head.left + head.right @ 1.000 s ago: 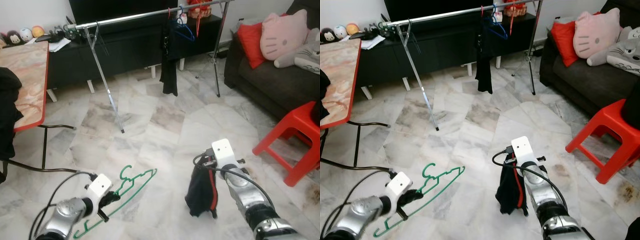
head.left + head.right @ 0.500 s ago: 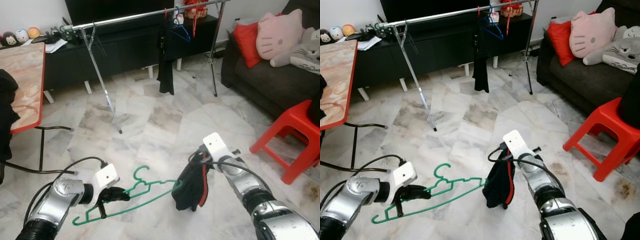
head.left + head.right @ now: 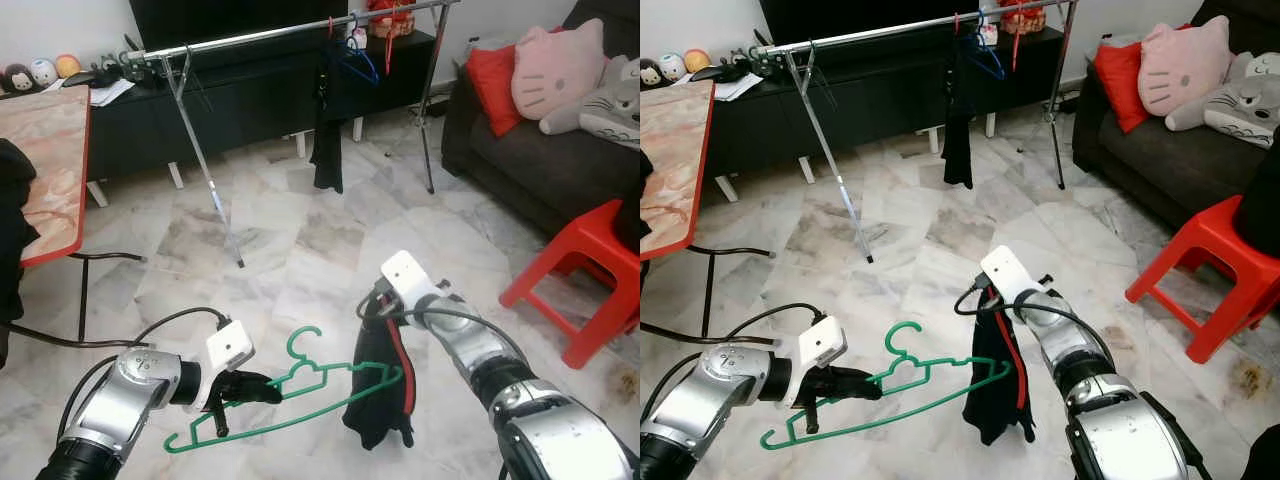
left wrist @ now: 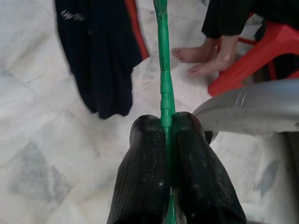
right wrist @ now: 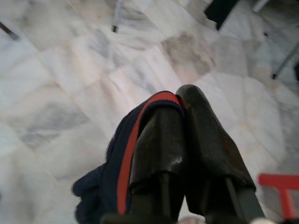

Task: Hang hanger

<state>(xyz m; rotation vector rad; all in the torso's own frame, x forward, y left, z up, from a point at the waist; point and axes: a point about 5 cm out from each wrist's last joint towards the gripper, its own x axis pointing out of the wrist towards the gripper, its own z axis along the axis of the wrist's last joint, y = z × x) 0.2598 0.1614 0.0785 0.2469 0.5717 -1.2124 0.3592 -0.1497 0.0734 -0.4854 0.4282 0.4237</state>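
My left gripper is shut on the left shoulder of a green hanger, which it holds low above the floor, hook upward. In the left wrist view the hanger runs out from between the closed fingers toward a dark garment with a red stripe. My right gripper is shut on the top of that garment, which hangs straight down. The hanger's right tip crosses the front of the garment. Beyond stands the metal clothes rack.
On the rack hang a black garment and a blue hanger. A red stool and a dark sofa are on the right, a red-edged table on the left. A person's bare feet rest by the stool.
My left gripper has lifted the green hanger and carried it right. My right gripper has brought the garment left, and the hanger's tip now overlaps it.
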